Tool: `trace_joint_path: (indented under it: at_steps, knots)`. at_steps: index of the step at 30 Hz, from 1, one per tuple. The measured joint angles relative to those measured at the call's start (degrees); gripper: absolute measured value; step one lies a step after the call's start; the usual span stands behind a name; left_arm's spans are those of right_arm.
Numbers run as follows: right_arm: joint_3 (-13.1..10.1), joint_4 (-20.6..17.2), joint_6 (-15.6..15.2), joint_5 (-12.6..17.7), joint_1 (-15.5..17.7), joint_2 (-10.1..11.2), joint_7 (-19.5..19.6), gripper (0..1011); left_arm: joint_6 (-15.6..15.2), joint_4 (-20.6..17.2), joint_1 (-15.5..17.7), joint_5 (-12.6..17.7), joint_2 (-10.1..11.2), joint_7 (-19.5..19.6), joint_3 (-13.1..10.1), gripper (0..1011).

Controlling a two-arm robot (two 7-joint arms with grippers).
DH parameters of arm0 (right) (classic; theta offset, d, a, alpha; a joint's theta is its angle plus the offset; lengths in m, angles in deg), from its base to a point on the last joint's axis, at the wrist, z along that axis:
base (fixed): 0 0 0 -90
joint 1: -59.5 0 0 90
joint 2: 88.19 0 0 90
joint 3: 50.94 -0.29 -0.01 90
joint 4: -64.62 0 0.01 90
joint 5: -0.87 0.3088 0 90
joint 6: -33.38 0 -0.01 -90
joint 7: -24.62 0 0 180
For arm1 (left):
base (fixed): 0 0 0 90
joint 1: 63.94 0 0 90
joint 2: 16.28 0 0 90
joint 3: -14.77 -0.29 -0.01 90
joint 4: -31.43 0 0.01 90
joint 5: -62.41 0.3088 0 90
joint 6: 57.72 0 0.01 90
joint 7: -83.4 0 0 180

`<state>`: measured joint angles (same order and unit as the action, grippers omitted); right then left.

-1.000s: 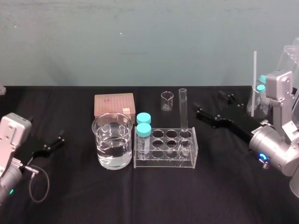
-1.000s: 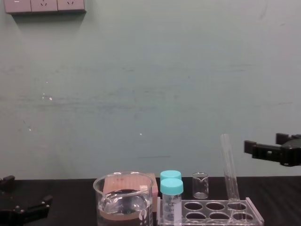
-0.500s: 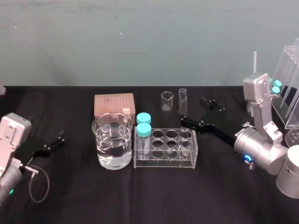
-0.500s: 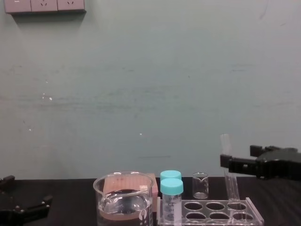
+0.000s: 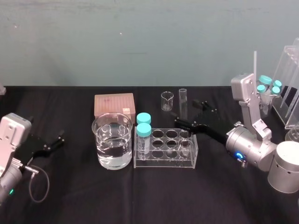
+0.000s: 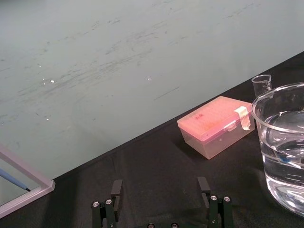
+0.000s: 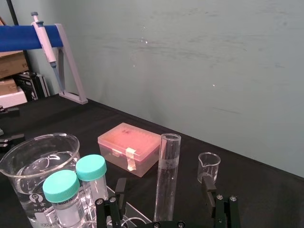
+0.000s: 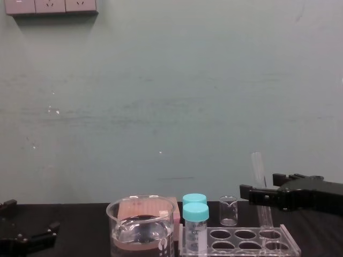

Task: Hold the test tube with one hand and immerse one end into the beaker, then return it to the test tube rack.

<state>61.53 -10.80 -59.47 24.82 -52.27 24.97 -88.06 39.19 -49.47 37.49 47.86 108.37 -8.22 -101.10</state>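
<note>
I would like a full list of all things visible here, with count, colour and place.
test tube: 1, clear, standing in rack's right rear hole
test tube rack: 1, clear, table centre
beaker: 1, clear, holds water, left of rack
vials: 2, teal caps, rack's left end
small beaker: 1, clear, behind rack
tip box: 1, pink, behind beaker
acrylic stand: 1, clear, far right
left gripper: 1, black, open, table's left edge
right gripper: 1, black, open around test tube
</note>
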Motion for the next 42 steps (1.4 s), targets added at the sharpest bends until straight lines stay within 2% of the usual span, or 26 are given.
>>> trace_joint_path:
  at_steps: [17, 29, 32, 42]
  knots:
    - [-0.5, 3.1, -0.4, -2.6, -2.0, -2.0, -1.4, 1000, 0.0, 0.0, 0.0, 0.0, 0.0, 0.0, 0.0, 1000]
    - [-0.5, 3.1, -0.4, -3.0, -2.1, -2.0, -1.6, 1000, 0.0, 0.0, 0.0, 0.0, 0.0, 0.0, 0.0, 1000]
    - [-0.5, 3.1, -0.4, -2.9, -2.1, -2.0, -1.6, 964, 0.0, 0.0, 0.0, 0.0, 0.0, 0.0, 0.0, 1000]
    - [-0.5, 3.1, -0.4, -2.8, -2.0, -2.0, -1.5, 695, 0.0, 0.0, 0.0, 0.0, 0.0, 0.0, 0.0, 1000]
